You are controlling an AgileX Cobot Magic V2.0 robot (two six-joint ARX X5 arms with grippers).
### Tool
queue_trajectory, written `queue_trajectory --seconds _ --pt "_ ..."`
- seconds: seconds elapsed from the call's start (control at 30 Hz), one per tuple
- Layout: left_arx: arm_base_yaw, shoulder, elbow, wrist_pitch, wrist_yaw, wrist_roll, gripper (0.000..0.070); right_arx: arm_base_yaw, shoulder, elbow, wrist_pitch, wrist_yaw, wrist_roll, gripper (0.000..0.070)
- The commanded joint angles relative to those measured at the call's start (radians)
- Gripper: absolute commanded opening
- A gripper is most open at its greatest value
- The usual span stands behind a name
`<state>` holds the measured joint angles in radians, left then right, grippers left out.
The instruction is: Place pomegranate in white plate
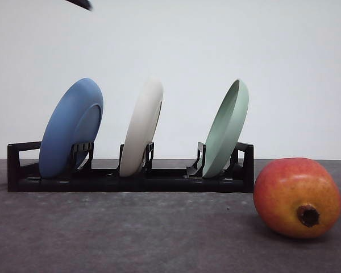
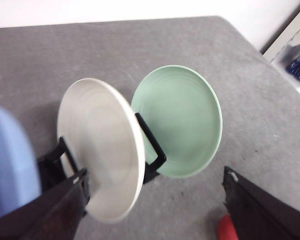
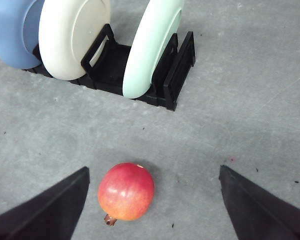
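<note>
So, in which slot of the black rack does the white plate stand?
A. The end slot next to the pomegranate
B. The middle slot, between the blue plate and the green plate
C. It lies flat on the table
B: in the front view the white plate stands on edge between the blue plate and the pale green plate in the black rack.

Three plates standing in a rack (image 1: 131, 183) on the table (image 1: 131, 239).
We are seeing the white plate (image 1: 142, 128) sitting in the middle slot, the pomegranate (image 1: 296, 197) lying right of the rack, nearer us.

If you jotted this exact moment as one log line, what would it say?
pomegranate: on table, untouched | white plate: upright in rack, middle slot | left tool: open above plates | right tool: open above fruit
</note>
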<state>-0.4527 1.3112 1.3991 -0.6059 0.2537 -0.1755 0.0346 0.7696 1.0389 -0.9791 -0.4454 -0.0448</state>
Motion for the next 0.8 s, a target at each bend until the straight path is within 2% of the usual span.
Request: queue_trajectory --seconds 0.0,0.33,0.43,0.77 --pt "-0.022 0.052 0.034 0.031 -0.030 -0.001 0.0498 0.003 0.007 0.020 0.005 -0.003 0.008 0.0522" --pt "-0.079 0.262 0.059 0.142 -0.116 -0.001 0.0497 0.003 0.007 0.020 0.003 -0.004 0.012 0.0522" --pt "-0.087 0.305 0.059 0.162 -0.142 0.002 0.0474 0.003 0.007 0.020 0.000 -0.003 0.012 0.0522" --pt "-0.099 0.397 0.059 0.197 -0.142 0.002 0.0470 0.003 0.007 0.020 -0.003 -0.003 0.012 0.0522"
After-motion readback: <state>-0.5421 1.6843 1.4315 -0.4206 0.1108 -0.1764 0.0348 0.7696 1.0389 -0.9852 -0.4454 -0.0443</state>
